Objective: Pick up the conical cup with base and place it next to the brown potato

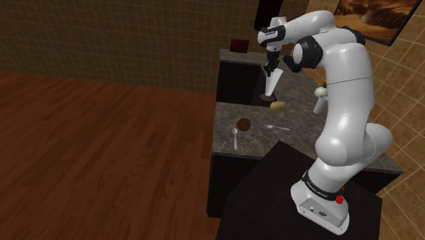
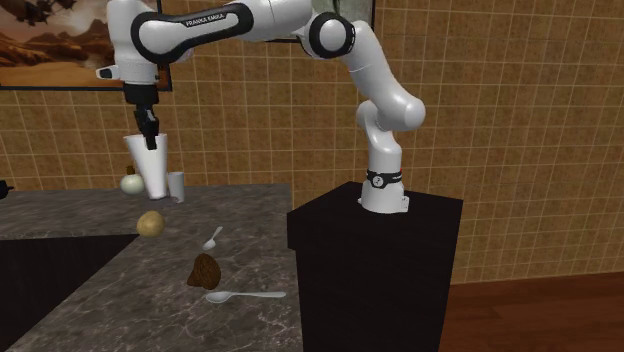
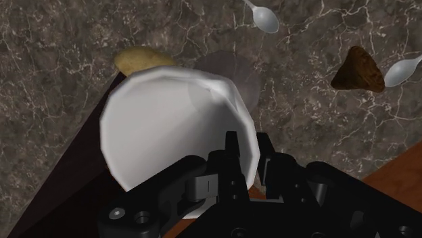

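Observation:
My black gripper (image 3: 249,157) is shut on the rim of a white conical cup (image 3: 169,128), one finger inside and one outside. The cup (image 1: 272,84) hangs upright under the gripper (image 1: 272,70) over the far part of the dark marble counter (image 1: 300,143). A yellowish-brown potato (image 1: 278,106) lies on the counter just beside and below the cup. In the second exterior view the cup (image 2: 152,168) hangs from the gripper (image 2: 149,128) above the potato (image 2: 150,223). The potato (image 3: 138,59) shows past the cup's rim in the wrist view.
A dark brown lump (image 2: 206,270) and two pale spoons (image 2: 214,238) (image 2: 245,296) lie nearer the stand. A pale round vegetable (image 2: 131,183) and a small white vessel (image 2: 176,186) stand by the tiled wall. The counter's edge drops to a wooden floor (image 1: 102,150).

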